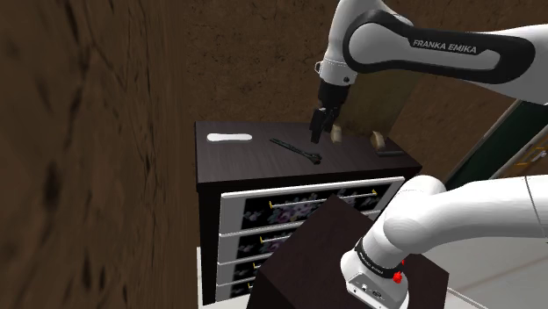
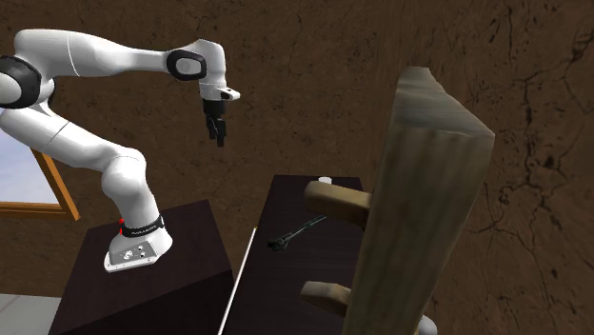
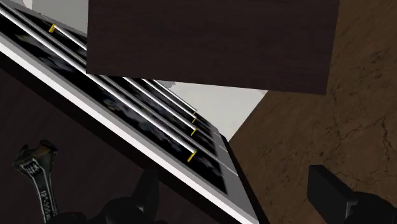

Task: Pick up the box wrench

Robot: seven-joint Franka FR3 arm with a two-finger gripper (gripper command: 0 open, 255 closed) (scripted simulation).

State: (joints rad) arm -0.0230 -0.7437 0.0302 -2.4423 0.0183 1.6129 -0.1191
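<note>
Shoulder view: the dark, slender metal box wrench [image 1: 296, 151] is shown lying flat near the middle of the dark brown dresser top [image 1: 237, 162]. The all-black gripper [image 1: 316, 133] is held higher up, fingers spread wide, nothing grasped.

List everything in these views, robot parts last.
box wrench: 1, dark, lying on the dresser top
flat oblong object: 1, white, on the dresser top, toward the shoulder view's left
pegged board: 1, tan wood, upright at the dresser top's other end
dresser: 1, dark, white-edged drawers, against the brown wall
stand: 1, dark box, before the dresser
arm: 1, white
claw: 1, black, open, empty, raised clear of the wrench
</note>
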